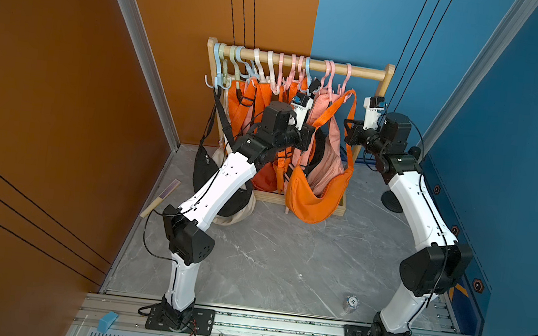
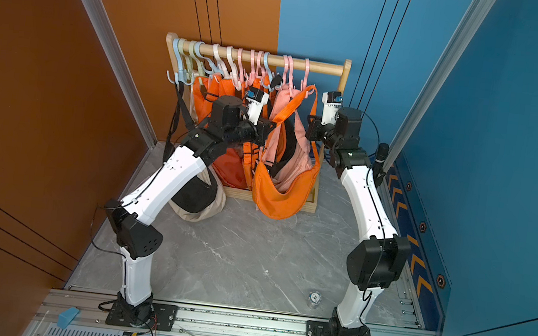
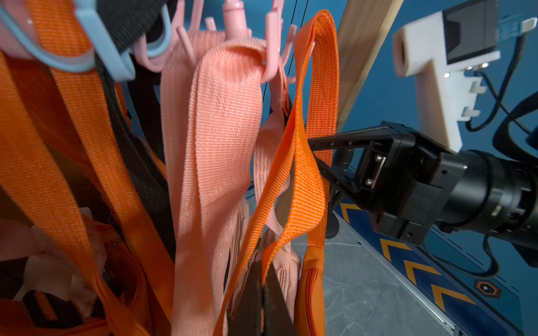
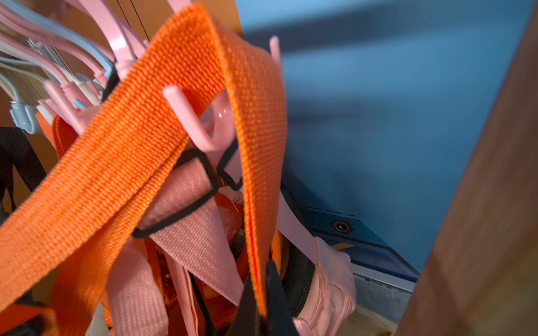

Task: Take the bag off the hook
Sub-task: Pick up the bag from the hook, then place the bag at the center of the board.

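- Orange bag (image 1: 312, 198) hangs by its strap (image 4: 139, 139) on a pink hook (image 4: 186, 116), at the right part of the far rack (image 1: 368, 73).
- Left gripper (image 3: 262, 291) is closed on the strap's left side, below the hook.
- Right gripper (image 4: 262, 293) pinches its right side.

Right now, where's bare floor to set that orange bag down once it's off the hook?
Bare floor lies between the left arm and right arm, in front of the orange bag. A bottle stands by the right arm's foot. Crowded: under the rack, and where the black bag and beige bag hang beneath the left arm.
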Controlling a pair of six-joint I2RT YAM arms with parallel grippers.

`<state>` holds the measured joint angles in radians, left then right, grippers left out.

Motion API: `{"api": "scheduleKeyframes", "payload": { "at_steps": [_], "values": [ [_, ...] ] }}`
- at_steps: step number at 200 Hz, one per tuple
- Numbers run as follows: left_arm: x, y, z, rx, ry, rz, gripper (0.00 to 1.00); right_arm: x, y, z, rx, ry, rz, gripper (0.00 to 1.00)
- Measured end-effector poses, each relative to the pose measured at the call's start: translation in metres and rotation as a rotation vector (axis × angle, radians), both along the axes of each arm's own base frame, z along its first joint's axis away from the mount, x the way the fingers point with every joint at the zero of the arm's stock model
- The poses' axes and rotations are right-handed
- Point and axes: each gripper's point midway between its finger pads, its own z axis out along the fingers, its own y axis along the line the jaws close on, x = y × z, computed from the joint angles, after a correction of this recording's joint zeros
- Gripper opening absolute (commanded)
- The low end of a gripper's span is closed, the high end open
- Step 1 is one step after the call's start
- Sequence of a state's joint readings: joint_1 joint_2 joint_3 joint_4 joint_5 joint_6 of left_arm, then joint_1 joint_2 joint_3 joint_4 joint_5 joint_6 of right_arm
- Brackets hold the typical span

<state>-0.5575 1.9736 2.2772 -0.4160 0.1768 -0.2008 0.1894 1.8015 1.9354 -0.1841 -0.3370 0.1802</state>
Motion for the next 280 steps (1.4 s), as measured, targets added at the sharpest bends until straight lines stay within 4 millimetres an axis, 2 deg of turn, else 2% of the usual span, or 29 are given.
{"api": "scheduleKeyframes", "payload": {
  "at_steps": [29, 52, 75, 98, 126, 166, 208, 227, 280],
  "values": [
    [-0.003, 0.003, 0.017, -0.024, -0.025, 0.006, 0.00, -0.010, -0.003, 0.022, 0.007, -0.037, -0.003, 0.00],
    [-0.006, 0.005, 0.021, -0.027, -0.027, 0.009, 0.00, -0.024, -0.006, 0.037, 0.012, -0.056, -0.004, 0.00],
    [-0.017, 0.006, 0.020, -0.015, -0.019, 0.008, 0.00, -0.044, -0.011, 0.054, 0.018, -0.081, -0.010, 0.00],
    [-0.042, 0.007, 0.022, 0.014, -0.025, -0.001, 0.00, -0.074, -0.015, 0.070, 0.023, -0.110, -0.020, 0.00],
    [-0.085, 0.008, 0.030, 0.036, -0.057, -0.028, 0.00, -0.116, -0.016, 0.080, 0.033, -0.137, -0.022, 0.00],
    [-0.139, 0.020, 0.027, 0.051, -0.088, -0.041, 0.00, -0.168, -0.018, 0.081, 0.051, -0.147, -0.022, 0.00],
    [-0.188, 0.030, 0.004, 0.086, -0.098, -0.048, 0.00, -0.217, -0.019, 0.071, 0.047, -0.131, -0.004, 0.00],
    [-0.209, 0.033, -0.001, 0.092, -0.111, -0.059, 0.00, -0.239, -0.020, 0.069, 0.028, -0.130, 0.003, 0.00],
    [-0.267, 0.040, -0.013, 0.102, -0.147, -0.100, 0.00, -0.294, -0.029, 0.046, 0.021, -0.112, 0.037, 0.00]
  ]
}}
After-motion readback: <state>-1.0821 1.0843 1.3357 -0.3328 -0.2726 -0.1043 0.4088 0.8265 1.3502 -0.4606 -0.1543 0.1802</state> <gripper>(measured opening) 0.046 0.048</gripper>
